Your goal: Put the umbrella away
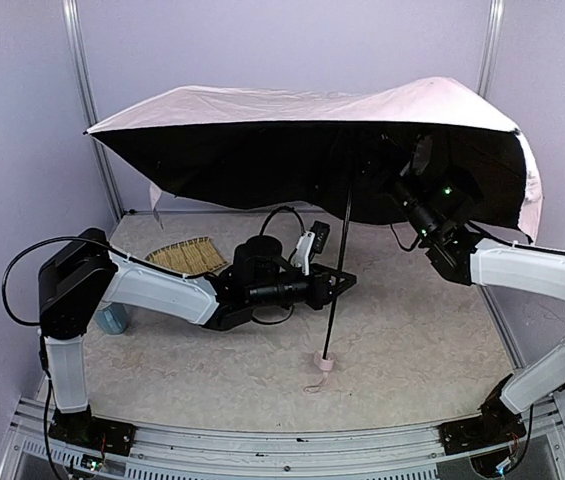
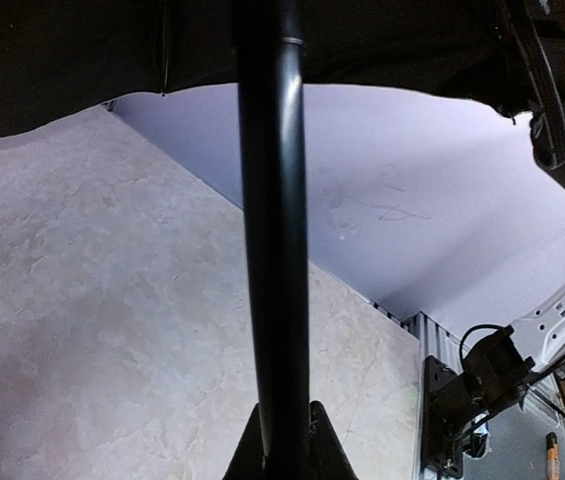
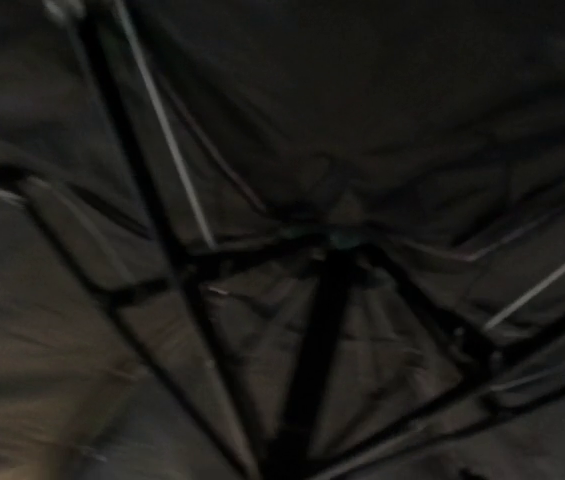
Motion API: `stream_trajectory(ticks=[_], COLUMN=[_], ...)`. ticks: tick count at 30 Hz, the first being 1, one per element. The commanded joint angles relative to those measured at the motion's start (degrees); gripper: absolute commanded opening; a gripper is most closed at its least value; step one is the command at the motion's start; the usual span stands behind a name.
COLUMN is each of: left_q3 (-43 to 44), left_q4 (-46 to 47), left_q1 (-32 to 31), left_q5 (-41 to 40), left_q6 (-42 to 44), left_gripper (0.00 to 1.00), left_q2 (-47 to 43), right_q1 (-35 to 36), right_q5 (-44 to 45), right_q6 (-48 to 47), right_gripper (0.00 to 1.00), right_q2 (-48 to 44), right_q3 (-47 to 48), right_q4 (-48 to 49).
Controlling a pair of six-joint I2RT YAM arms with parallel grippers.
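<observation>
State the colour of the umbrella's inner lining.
The umbrella lining is black, clearest in the top external view.

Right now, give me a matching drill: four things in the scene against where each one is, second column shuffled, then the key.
Things
1. umbrella handle
2. woven tray
3. left claw
4. right claw

Places
A. up under the black canopy
B. shut on the shaft
C. flat on the table, behind the left arm
D. low at the table, at the shaft's bottom end

Pairs: 1-D, 2-C, 3-B, 4-A
</observation>
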Motion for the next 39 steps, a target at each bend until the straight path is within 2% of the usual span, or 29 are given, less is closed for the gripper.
stream_trajectory(ticks=[1,14,19,23,28,30,35,39], left_q3=[2.20,-0.46,-0.95,-1.11,-0.76,-0.50,0.44,0.84], left_q4=[0.00,2.78,3.13,3.01,2.66,2.13,0.90,0.48], left_q1=[-1.85,-2.91,-2.91,-3.02,-3.14,-3.31,-3.60,-3.55], left_q5=[-6.59,-9.92,-10.35,-10.83,-10.65,-10.70,-10.85,-11.21], left_q6=[5.85,6.55,7.03,7.18,7.18,8.70,9.54,10.11], left_gripper=[0.00,0.00,0.00,0.00,0.00,0.00,0.00,0.00], left_q2=[-3.85,-5.90,-5.96,-5.88,-5.46,-5.15,-4.31,-4.11], right_q1=[1.70,1.38,0.12,-0.72,-1.31,-1.55,-1.77,-1.82], right_q5=[8.23,8.87,6.12,6.12,7.08,7.21,5.17,-1.68], right_q6=[-7.48,-2.65,-0.07,0.38,1.30,1.19,0.35,-0.27], right_gripper=[0.68,0.68,0.56,0.62,0.58,0.52,0.28,0.16], right_q2=[0.43,2.87,2.55,2.93,3.15,3.14,3.42,3.43], right_q3=[1.28,4.51,4.31,6.18,7.00,7.17,8.28,8.44], right_q4=[-4.11,-10.49,-9.66,-10.00,-9.45,-8.71,-8.41,-8.56])
